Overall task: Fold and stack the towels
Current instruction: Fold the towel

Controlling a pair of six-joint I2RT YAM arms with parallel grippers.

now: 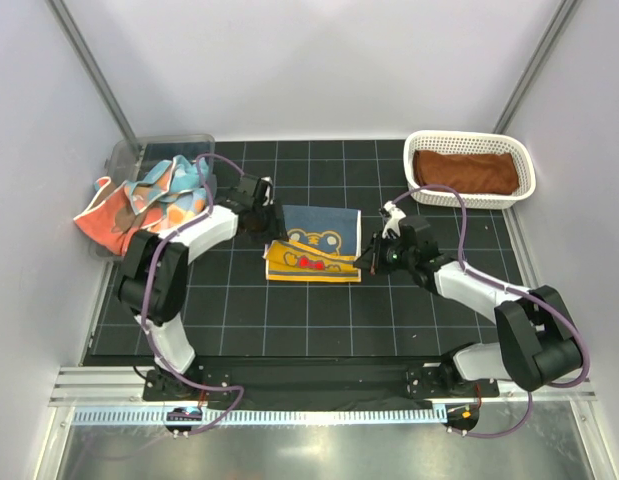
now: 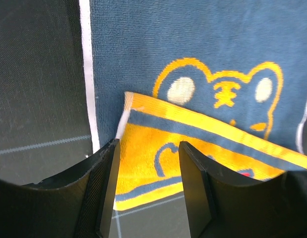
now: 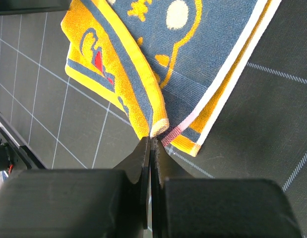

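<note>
We note: brown towel (image 1: 465,170) done in basket (image 1: 530,172); tiger towel (image 1: 311,248) half-folded, right claw (image 3: 151,140) pinching its corner, left claw (image 2: 149,148) wide; heap (image 1: 139,205) not yet folded.

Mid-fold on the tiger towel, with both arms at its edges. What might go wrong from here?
1. The right gripper seems to pinch only the very tip of the yellow flap of the towel, so it may slip out on a pull.
2. The left gripper is open around the flap's other corner and holds nothing. A one-sided pull could skew the fold.
3. The flap lies crooked across the blue side.
</note>
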